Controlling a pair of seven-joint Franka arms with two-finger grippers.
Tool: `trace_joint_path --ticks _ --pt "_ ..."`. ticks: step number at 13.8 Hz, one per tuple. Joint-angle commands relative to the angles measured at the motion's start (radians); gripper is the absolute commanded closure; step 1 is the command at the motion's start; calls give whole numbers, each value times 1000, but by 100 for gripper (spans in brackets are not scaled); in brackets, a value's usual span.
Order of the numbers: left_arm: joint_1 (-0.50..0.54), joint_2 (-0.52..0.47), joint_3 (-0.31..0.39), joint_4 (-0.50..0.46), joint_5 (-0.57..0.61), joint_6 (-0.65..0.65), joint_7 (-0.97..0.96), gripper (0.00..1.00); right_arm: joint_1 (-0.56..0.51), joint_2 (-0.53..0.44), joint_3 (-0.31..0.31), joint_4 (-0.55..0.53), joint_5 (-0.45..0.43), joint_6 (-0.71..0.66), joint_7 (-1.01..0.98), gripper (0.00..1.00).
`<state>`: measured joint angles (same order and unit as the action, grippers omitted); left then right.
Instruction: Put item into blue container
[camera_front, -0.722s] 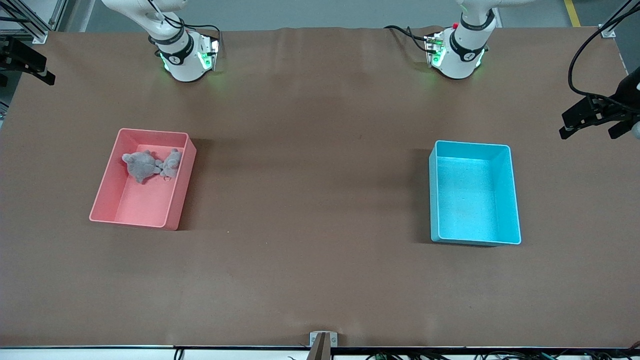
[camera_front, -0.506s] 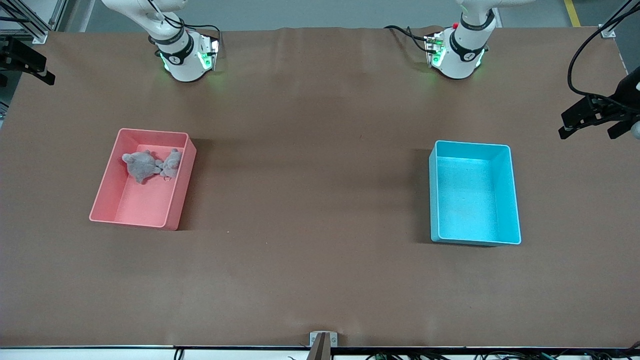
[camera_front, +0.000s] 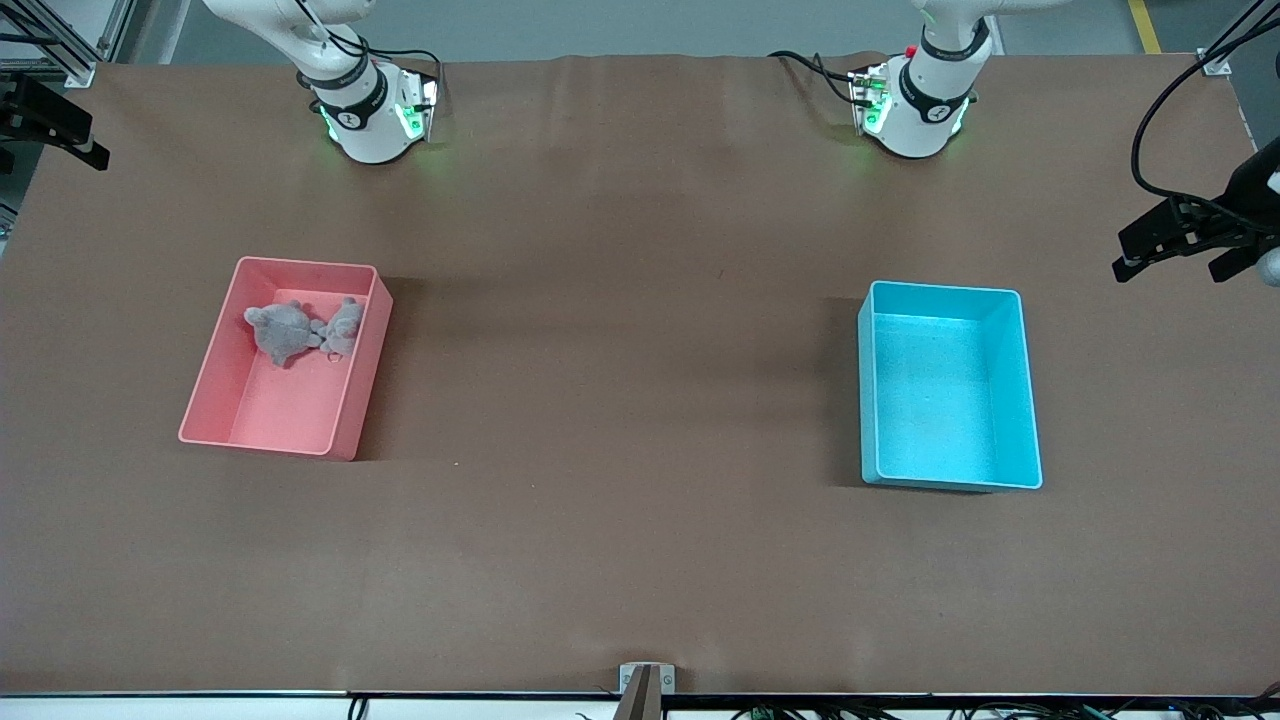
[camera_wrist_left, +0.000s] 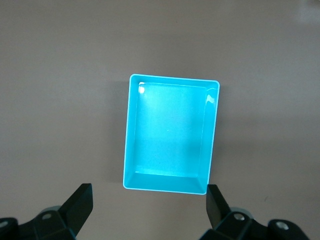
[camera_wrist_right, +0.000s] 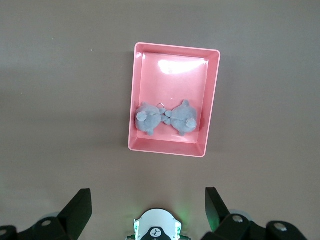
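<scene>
The blue container (camera_front: 1028, 400) stands empty toward the left arm's end of the table, and the left wrist view shows it from above (camera_wrist_left: 129, 150). The item, a grey plush toy (camera_front: 298, 330) made of two rounded parts, lies in the pink bin (camera_front: 215, 385) toward the right arm's end. The right wrist view shows the toy (camera_wrist_right: 165, 119) from high above. My left gripper (camera_front: 1170, 270) (camera_wrist_left: 148, 200) hangs open and empty, high over the table's edge beside the blue container. My right gripper (camera_front: 52, 160) is open and empty, high over the right arm's end (camera_wrist_right: 147, 197).
The pink bin (camera_wrist_right: 212, 100) and the blue container are the same size and stand far apart on the brown table (camera_front: 620, 400). Both arm bases (camera_front: 370, 120) (camera_front: 915, 110) stand at the edge of the table farthest from the front camera. A small bracket (camera_front: 646, 680) sits at the edge nearest to that camera.
The left gripper has stayed in place over the table's edge. The bins, the toy and the right gripper have not moved.
</scene>
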<state>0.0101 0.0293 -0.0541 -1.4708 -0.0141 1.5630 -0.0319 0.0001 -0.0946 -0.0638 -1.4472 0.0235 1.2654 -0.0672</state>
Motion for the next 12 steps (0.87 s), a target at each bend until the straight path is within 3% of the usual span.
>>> trace_joint_path --ticks 1,9,12 --pt "5 -2 2 4 -23 0 6 0 -8 47 -4 -2 -4 -4 -3 0" --pt "7 -2 3 4 -23 0 12 0 -32 229 -5 -1 -40 3 -8 0" --pt "7 -2 3 4 -23 0 13 0 -29 269 -7 -68 -46 47 1 0"
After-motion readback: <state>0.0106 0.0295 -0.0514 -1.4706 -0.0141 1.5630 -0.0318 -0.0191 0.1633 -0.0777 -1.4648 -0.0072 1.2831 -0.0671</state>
